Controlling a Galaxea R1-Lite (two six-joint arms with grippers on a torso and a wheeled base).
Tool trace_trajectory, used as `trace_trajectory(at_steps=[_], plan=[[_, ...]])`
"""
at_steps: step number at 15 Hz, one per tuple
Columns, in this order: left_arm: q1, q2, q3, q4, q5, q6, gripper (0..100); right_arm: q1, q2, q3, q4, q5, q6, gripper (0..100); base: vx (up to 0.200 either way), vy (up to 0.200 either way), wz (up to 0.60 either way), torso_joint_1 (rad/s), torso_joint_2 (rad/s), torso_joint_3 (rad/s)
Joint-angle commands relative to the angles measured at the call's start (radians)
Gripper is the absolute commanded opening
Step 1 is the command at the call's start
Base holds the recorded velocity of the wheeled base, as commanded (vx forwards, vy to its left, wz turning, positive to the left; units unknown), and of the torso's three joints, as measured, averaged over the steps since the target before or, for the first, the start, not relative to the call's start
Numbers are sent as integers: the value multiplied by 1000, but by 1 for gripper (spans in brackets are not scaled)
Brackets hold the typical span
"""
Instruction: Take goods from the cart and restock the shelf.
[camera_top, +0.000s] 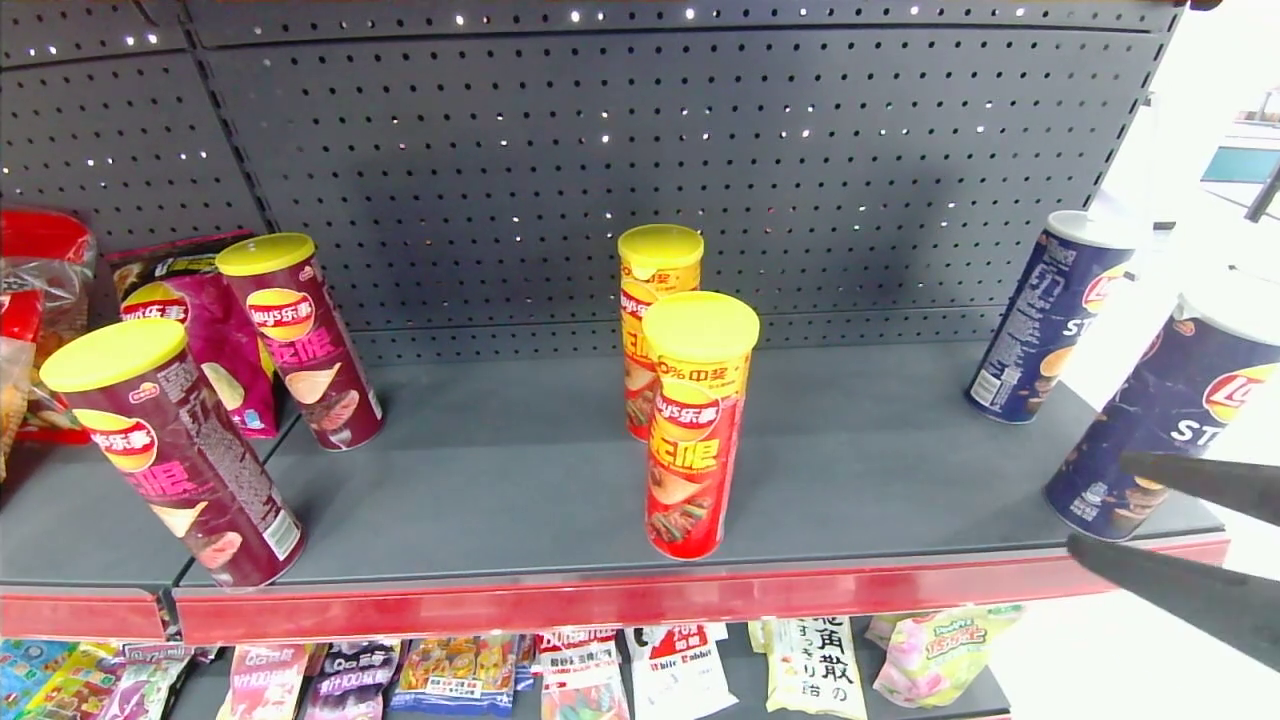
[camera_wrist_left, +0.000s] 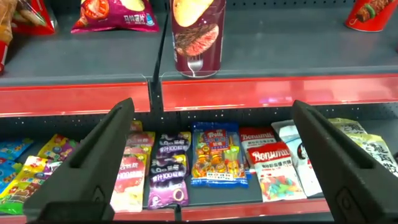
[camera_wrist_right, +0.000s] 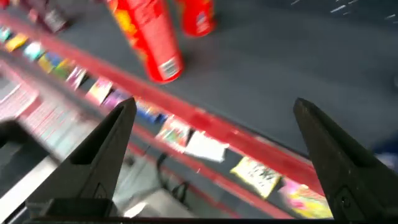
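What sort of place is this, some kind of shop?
Probably a shop aisle, or a mock-up of one: a grey shelf with a red front edge and pegboard back holds chip cans, and candy packets lie on the tier below.

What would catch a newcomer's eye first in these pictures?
Two red-and-yellow chip cans stand centred on the grey shelf, flanked by maroon cans on the left and dark blue cans on the right. The right gripper hovers open and empty by the nearer blue can.
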Motion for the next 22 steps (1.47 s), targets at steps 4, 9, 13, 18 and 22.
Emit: trace_trajectory(at_steps=[4,9,13,18,22], plan=[[0,-1,0,0,0,0,100,179,208,-19,-14,-41,53,100,0,0,0,0,0,0],[0,-1,0,0,0,0,100,230,410,-42,-125,-225,85,100,0,0,0,0,0,0],[0,-1,0,0,0,0,100,230,518,-47,-175,-311,87,100,0,0,0,0,0,0],[0,-1,0,0,0,0,100,228,639,-93,-237,-389,81,100,0,0,0,0,0,0],[0,-1,0,0,0,0,100,228,703,-170,-237,-419,84,100,0,0,0,0,0,0]])
